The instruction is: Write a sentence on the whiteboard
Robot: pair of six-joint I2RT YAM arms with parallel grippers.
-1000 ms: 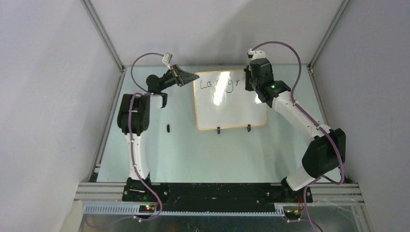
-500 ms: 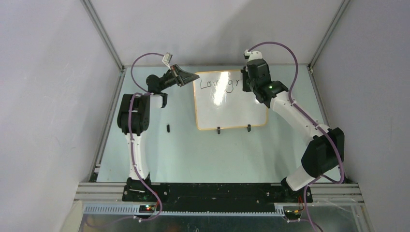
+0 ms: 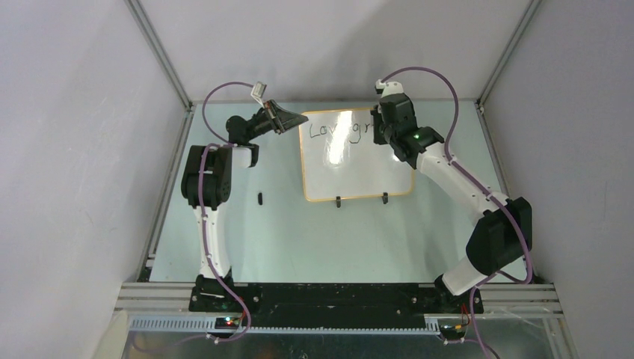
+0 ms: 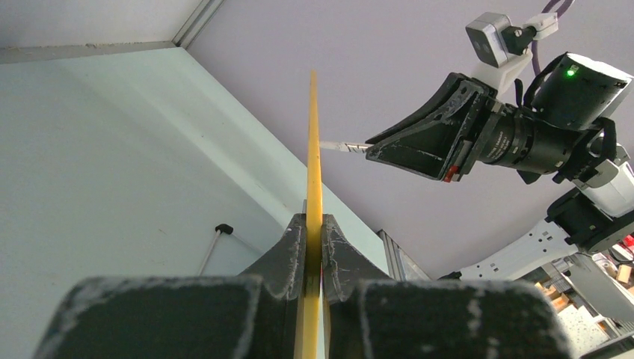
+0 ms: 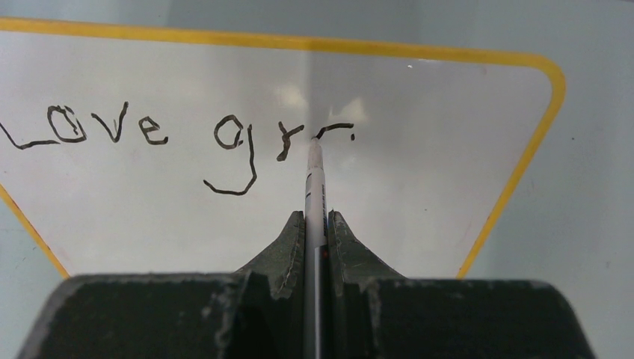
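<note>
Pale-green tabletop (image 3: 314,239) under whiteboard (image 3: 359,168), grey walls (image 3: 67,149), aluminium corner posts (image 3: 161,56)

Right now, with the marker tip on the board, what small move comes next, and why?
Probably draw the marker slightly rightward to finish the letter after "gr". The sentence reads only "Love gr" plus a short stroke at the tip; the whiteboard is bare to its right. The right gripper grips the marker, the left gripper clamps the whiteboard.

Yellow-rimmed white whiteboard (image 5: 419,217), black sentence (image 5: 252,158)
</note>
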